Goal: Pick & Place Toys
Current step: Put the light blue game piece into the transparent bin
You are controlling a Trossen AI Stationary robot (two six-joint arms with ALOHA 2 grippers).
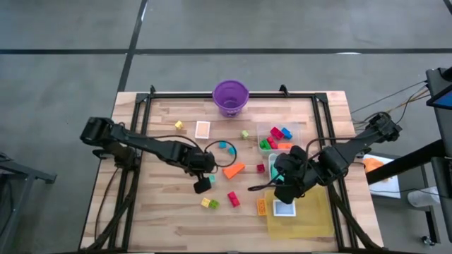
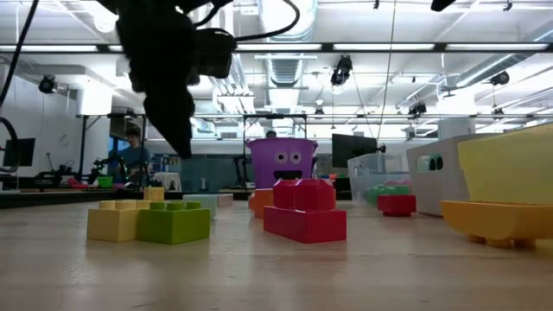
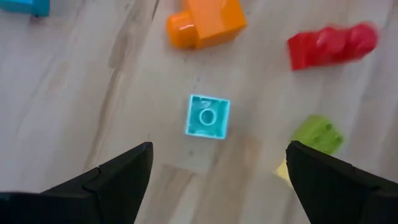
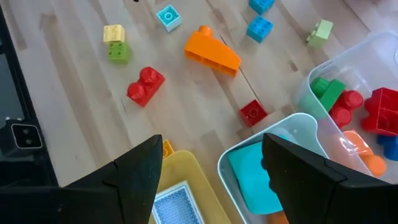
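Note:
Toys lie scattered on the wooden table (image 1: 162, 212). My left gripper (image 1: 203, 185) is open and empty, raised above a small teal block (image 3: 208, 117) that lies flat on the wood between its fingers in the left wrist view. An orange wedge (image 1: 234, 170), a red block (image 1: 233, 199) and a yellow-and-green block (image 1: 209, 203) lie close by. My right gripper (image 4: 214, 180) is open and empty above a clear tub (image 4: 292, 124) holding a teal piece (image 4: 252, 171), beside the yellow tray (image 1: 311, 219).
A purple bucket (image 1: 231, 97) stands at the far edge. A second clear tub (image 1: 277, 137) holds several coloured blocks. Cards lie on the table (image 1: 203, 129) and in the tray (image 1: 284, 209). Small yellow (image 1: 179, 125), green (image 1: 244, 134) and red (image 1: 260, 168) blocks lie about.

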